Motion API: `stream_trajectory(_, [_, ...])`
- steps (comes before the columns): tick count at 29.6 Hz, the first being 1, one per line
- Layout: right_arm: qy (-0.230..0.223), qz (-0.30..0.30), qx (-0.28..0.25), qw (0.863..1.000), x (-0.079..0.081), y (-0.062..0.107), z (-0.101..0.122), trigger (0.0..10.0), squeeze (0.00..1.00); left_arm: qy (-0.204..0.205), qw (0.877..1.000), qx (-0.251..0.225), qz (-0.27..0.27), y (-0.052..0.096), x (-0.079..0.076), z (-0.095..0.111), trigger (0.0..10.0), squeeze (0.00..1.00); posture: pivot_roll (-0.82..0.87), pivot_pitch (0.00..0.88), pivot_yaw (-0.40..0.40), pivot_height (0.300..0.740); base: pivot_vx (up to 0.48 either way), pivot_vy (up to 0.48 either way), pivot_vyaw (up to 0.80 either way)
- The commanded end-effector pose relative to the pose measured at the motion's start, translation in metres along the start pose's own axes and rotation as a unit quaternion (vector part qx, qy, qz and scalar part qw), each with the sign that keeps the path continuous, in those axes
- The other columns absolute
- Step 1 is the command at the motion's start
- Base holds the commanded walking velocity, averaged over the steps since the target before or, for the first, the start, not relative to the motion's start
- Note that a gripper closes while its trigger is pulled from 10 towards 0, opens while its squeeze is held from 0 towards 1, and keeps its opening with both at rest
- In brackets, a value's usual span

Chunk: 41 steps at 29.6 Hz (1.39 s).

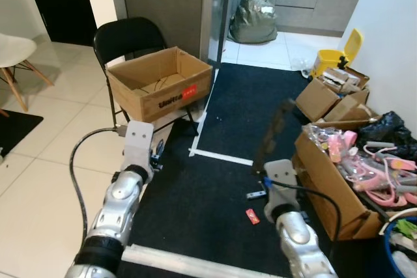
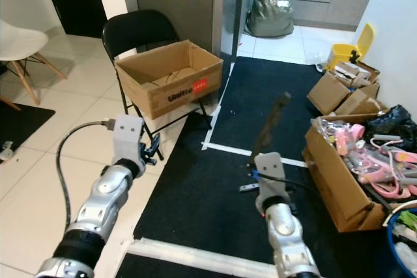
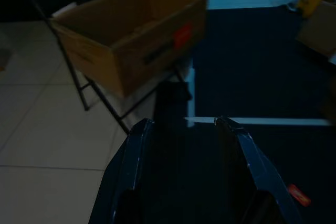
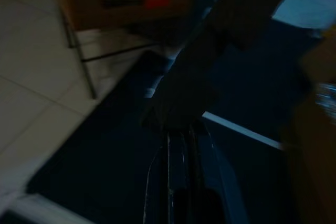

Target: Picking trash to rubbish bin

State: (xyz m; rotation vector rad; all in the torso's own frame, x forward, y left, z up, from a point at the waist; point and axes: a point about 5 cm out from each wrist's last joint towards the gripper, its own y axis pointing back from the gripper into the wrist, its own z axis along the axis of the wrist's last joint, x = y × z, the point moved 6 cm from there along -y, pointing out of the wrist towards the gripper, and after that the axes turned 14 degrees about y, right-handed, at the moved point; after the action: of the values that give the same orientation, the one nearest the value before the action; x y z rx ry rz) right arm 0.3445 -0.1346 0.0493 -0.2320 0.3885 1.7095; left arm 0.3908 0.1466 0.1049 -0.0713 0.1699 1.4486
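Right pincer (image 2: 257,158) is clamped on a long dark strip of trash (image 2: 272,126), fingers together at its lower end. The strip's long axis runs up and away from the wrist, tilted slightly to the robot's right, upper tip out over the black mat (image 1: 247,105). The drop target looks like the yellow bin with its lid open, at the far right. It lies ahead and to the robot's right of the held strip, well apart from it, with the white tape line (image 1: 220,156) on the floor between. Left pincer (image 3: 184,129) is empty, fingers apart, pointing at the cardboard box on the chair and nearer to it than the right. My read: the right arm has to carry the strip forward along the mat until the tip clears the yellow bin's near rim. A small red scrap (image 1: 252,216) lies on the mat just beside the right wrist.
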Motion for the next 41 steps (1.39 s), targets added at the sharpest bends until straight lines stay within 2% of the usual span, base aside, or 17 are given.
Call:
stream_trajectory(1, [0.007,-0.007,0.010,1.000,-0.0064,0.0013,-0.0060,10.0,0.00,-0.006,1.000,0.009,-0.001,0.0016,0.0010,-0.0049,10.0,0.00,-0.04,0.045,0.039,0.740,0.446,0.000,0.00])
stream_trajectory(15, [0.005,-0.012,0.013,1.000,-0.0083,0.0009,-0.0077,10.0,0.00,-0.007,1.000,0.009,-0.006,0.0013,-0.0008,-0.0041,10.0,0.00,-0.04,0.043,0.039,0.740,0.445,0.000,0.00])
stream_trajectory(22, [0.005,-0.014,0.018,1.000,-0.0089,0.0004,-0.0097,10.0,0.00,-0.007,1.000,0.009,-0.006,0.0013,-0.0005,-0.0043,10.0,0.00,-0.03,0.046,0.038,0.740,0.448,0.000,-0.75])
stream_trajectory(41, [0.003,-0.018,0.019,1.000,-0.0105,-0.0004,-0.0103,10.0,0.00,-0.011,1.000,0.011,-0.007,0.0019,0.0003,-0.0048,10.0,0.00,-0.03,0.050,0.039,0.740,0.446,0.000,0.00])
